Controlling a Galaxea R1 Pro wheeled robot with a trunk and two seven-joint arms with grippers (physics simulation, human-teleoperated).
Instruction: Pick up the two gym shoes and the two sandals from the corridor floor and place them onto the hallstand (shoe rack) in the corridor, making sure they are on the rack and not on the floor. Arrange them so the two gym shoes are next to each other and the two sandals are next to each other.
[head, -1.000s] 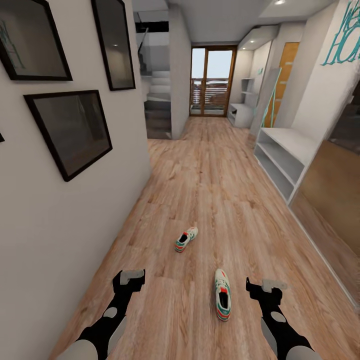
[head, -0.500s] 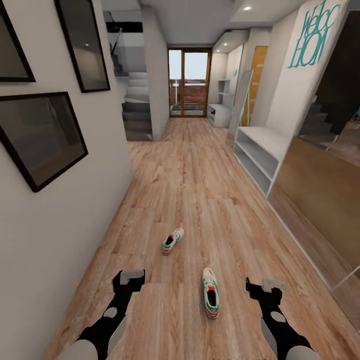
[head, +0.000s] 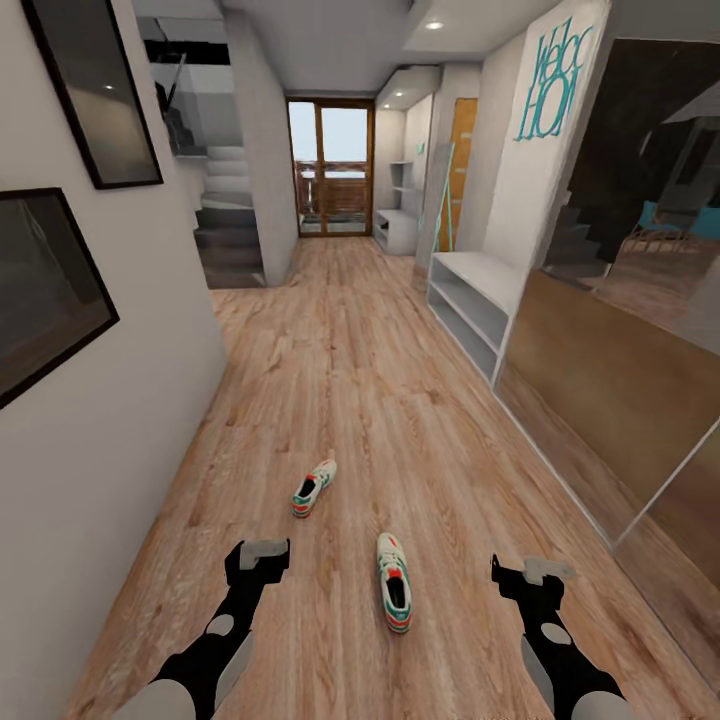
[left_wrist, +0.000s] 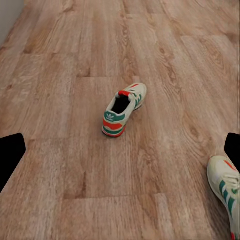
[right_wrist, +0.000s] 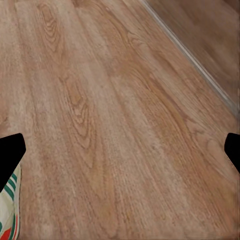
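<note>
Turning right, my view has swung, sliding both gym shoes leftward. The hallstand shows far down the corridor. Left gripper and right gripper are spread, holding nothing.

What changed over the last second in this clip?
The view swung right, so the corridor slid left in the head view; that is camera motion. Both gym shoes still lie apart on the corridor floor. Left gripper and right gripper stay open, holding nothing.
</note>
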